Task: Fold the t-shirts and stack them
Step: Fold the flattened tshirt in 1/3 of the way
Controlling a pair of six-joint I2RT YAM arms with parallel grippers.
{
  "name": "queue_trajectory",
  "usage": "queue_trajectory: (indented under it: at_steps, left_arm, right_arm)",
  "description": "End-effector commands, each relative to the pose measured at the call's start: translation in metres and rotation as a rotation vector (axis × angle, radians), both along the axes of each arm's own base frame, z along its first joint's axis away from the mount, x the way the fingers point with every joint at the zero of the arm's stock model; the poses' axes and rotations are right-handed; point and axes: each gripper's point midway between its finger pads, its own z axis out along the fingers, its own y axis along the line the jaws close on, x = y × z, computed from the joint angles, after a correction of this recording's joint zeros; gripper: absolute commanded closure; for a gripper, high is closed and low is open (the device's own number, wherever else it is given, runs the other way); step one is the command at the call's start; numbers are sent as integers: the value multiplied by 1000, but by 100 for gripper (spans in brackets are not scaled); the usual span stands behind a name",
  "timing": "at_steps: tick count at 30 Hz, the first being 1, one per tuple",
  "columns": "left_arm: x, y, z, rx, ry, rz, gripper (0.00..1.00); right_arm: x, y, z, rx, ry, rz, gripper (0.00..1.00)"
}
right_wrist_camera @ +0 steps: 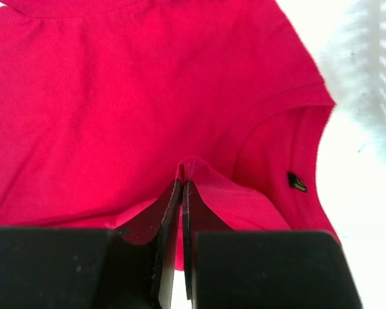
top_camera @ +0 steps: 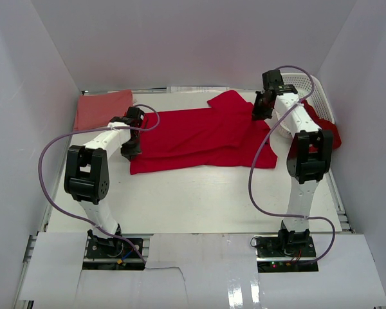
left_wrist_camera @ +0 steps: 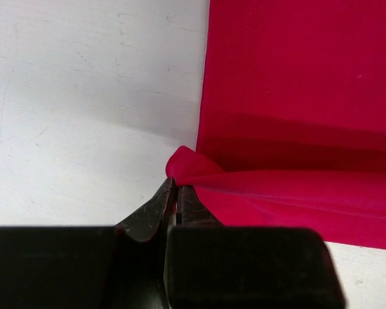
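A crimson red t-shirt (top_camera: 199, 138) lies spread across the middle of the table, partly folded lengthwise. My left gripper (top_camera: 132, 147) is shut on its left hem corner (left_wrist_camera: 183, 164), pinched between the fingertips. My right gripper (top_camera: 259, 111) is shut on a fold of the same shirt near the collar (right_wrist_camera: 193, 168), by the neck label (right_wrist_camera: 297, 182). A paler salmon-pink t-shirt (top_camera: 101, 108) lies folded at the far left. More red cloth (top_camera: 328, 132) hangs from the basket at the right.
A white lattice basket (top_camera: 312, 90) stands at the far right, behind my right arm. White walls close in the table on three sides. Purple cables loop from both arms over the table's near part.
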Motion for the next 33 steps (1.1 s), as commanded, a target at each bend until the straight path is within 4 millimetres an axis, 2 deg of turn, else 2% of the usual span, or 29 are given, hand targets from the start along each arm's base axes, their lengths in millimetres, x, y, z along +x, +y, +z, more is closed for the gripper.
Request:
queue_trajectory:
  at_steps: [1, 10, 17, 33]
  left_arm:
    - [12, -1, 10, -15, -46, 0, 100]
    - [11, 1, 10, -13, -44, 0, 100]
    - [11, 0, 9, -17, -43, -1, 100]
    - [11, 3, 11, -16, -47, 4, 100]
  right_arm:
    - [9, 12, 8, 16, -24, 9, 92]
    - [16, 22, 11, 21, -37, 22, 92]
    - [21, 24, 22, 24, -60, 25, 92]
    - [29, 37, 26, 69, -73, 53, 91]
